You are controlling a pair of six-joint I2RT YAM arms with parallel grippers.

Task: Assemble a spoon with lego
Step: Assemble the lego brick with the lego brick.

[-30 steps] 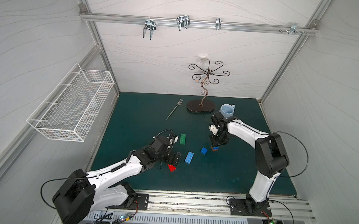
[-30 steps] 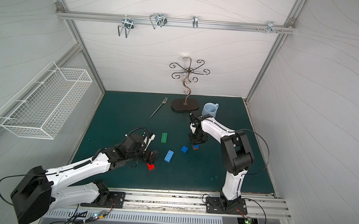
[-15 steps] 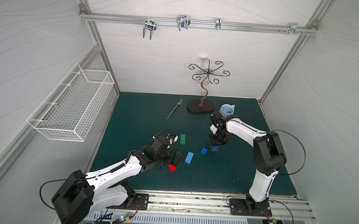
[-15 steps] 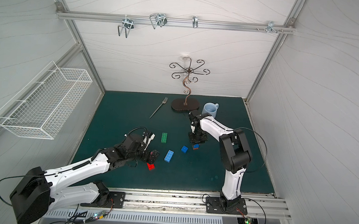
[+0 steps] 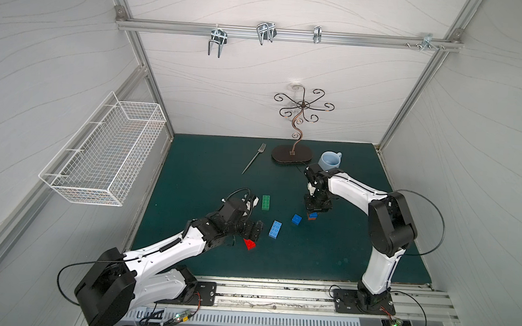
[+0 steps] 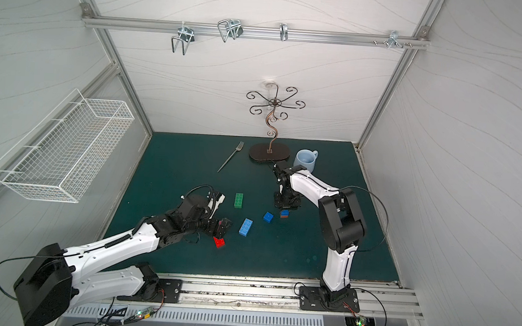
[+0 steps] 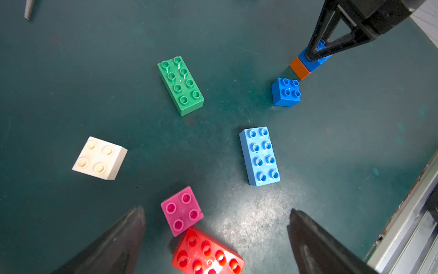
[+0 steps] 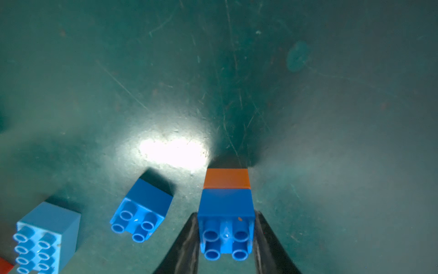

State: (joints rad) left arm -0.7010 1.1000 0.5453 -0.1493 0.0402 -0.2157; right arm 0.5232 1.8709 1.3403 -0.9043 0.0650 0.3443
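Note:
A short blue brick stacked on an orange one (image 8: 226, 201) stands upright on the green mat, the spoon's stem. My right gripper (image 8: 226, 213) reaches down from above, its fingers pressed against the blue brick's two sides (image 5: 313, 215). A loose short blue brick (image 5: 296, 219) lies just to its left. The long light blue (image 7: 259, 156) and long green (image 7: 180, 85) bricks lie further left. My left gripper (image 7: 216, 210) hangs wide open above the pink brick (image 7: 182, 211) and the red brick (image 7: 206, 253), holding nothing. The cream brick (image 7: 99, 157) lies apart from them.
A metal fork (image 5: 253, 158), a dark hook stand (image 5: 291, 155) and a pale blue mug (image 5: 329, 160) sit at the back of the mat. A wire basket (image 5: 106, 150) hangs on the left wall. The arms' rail (image 5: 276, 292) runs along the front edge.
The right arm's elbow has shifted a little while its gripper stays on the blue-and-orange stack. The left arm and the loose bricks have not moved.

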